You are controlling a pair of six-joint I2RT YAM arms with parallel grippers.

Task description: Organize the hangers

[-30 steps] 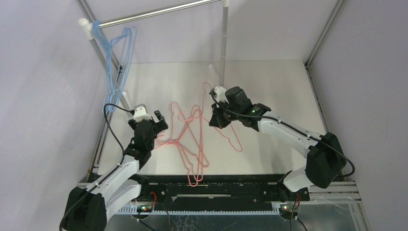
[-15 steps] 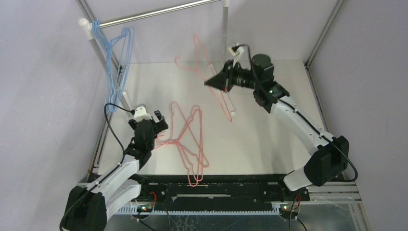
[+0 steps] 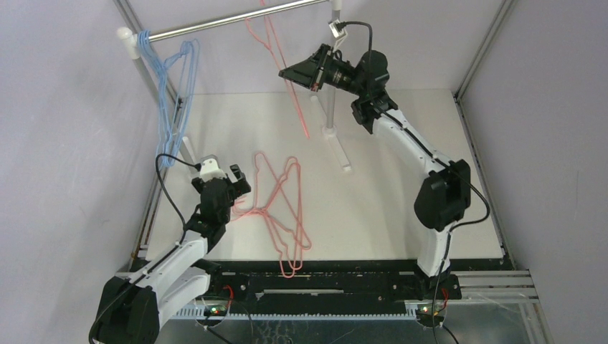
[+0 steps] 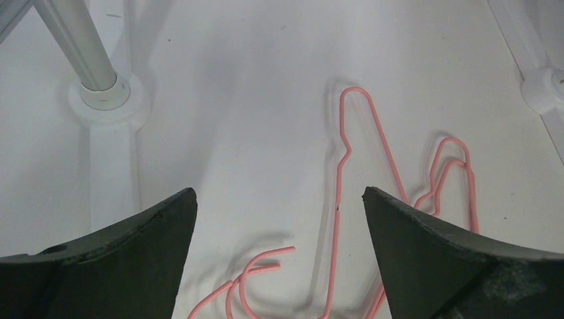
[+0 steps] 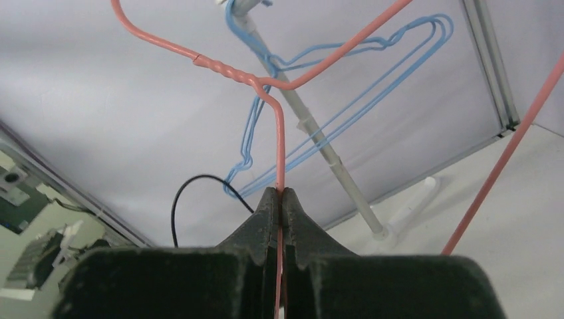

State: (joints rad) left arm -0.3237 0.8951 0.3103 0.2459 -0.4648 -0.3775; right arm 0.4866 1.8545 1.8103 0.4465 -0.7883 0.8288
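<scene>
My right gripper [image 3: 282, 72] is raised high near the silver rail [image 3: 229, 20] and is shut on a pink hanger [image 3: 298, 107]. That hanger dangles clear of the table, its top reaching up past the rail. In the right wrist view the jaws [image 5: 280, 194] pinch the pink hanger's wire [image 5: 280, 146] just below its twisted neck. Several light blue hangers [image 3: 176, 93] hang at the rail's left end, also seen as blue hangers [image 5: 346, 53]. More pink hangers [image 3: 283, 208] lie tangled on the table. My left gripper [image 3: 239, 182] hovers open over their left side, with nothing between its jaws [image 4: 278, 193].
The rail's white posts stand on the table: the left post's base [image 4: 100, 93] lies close ahead of my left gripper, and the right post [image 3: 331, 107] stands right beside my right arm. Walls close in on both sides.
My right arm lifted its pink hanger off the table, up and back-left to the rail. The left arm and the hangers on the table stayed still.
</scene>
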